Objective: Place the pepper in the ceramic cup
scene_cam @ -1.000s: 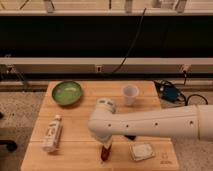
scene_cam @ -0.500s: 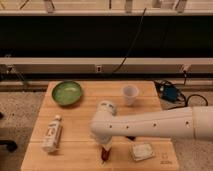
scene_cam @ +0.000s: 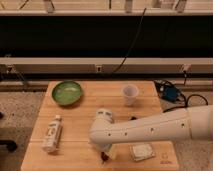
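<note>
The pepper (scene_cam: 103, 158) shows only as a small dark red bit at the table's front edge, mostly hidden under my gripper. My gripper (scene_cam: 106, 153) hangs below the white arm's wrist (scene_cam: 103, 127), right over the pepper at the front middle of the table. The arm hides how the gripper meets the pepper. The ceramic cup (scene_cam: 130, 93) is small and white and stands upright at the back right of the table, well away from the gripper.
On the wooden table (scene_cam: 80, 117), a green bowl (scene_cam: 67, 92) sits at the back left. A white bottle (scene_cam: 52, 133) lies at the front left. A white flat packet (scene_cam: 141, 151) lies just right of the gripper. A blue device (scene_cam: 170, 93) with cables sits beyond the right edge.
The arm's wrist has come down toward the table's front edge. It now covers more of the pepper. The other things have not moved.
</note>
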